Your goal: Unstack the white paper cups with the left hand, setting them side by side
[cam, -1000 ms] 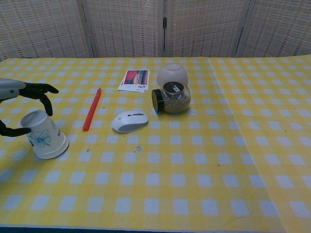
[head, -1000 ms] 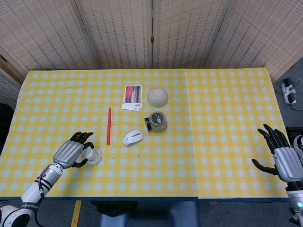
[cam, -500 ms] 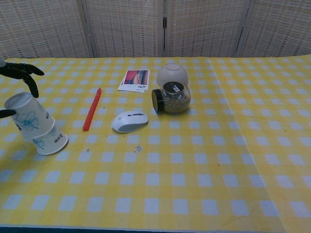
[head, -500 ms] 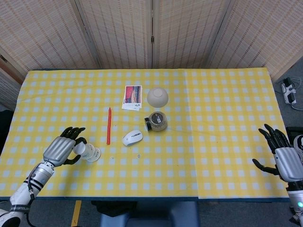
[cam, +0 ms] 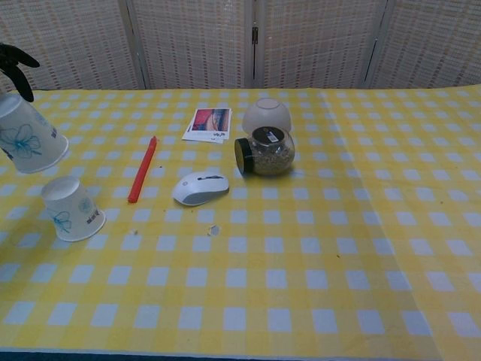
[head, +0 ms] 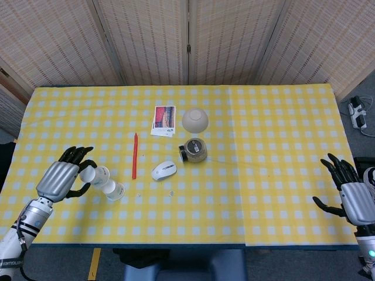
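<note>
Two white paper cups with blue flower prints are now apart. One cup (cam: 73, 210) stands upside down on the yellow checked cloth, also seen in the head view (head: 114, 190). The other cup (cam: 27, 136) hangs tilted in the air up and to the left of it, gripped by my left hand (head: 58, 180); in the head view this lifted cup (head: 94, 175) pokes out from the fingers. In the chest view only dark fingertips (cam: 16, 57) of that hand show at the frame's left edge. My right hand (head: 350, 196) hovers open at the table's right edge, holding nothing.
A red pen (head: 135, 155) lies right of the cups. A white mouse (head: 164, 170), a tipped glass jar (head: 193, 150), an upturned white bowl (head: 194, 120) and a photo card (head: 163, 120) sit mid-table. A small scrap (head: 171, 192) lies near the mouse.
My left hand has drawn the upper cup up and leftward, clear off the lower cup, which stays on the cloth. The right hand has barely moved.
</note>
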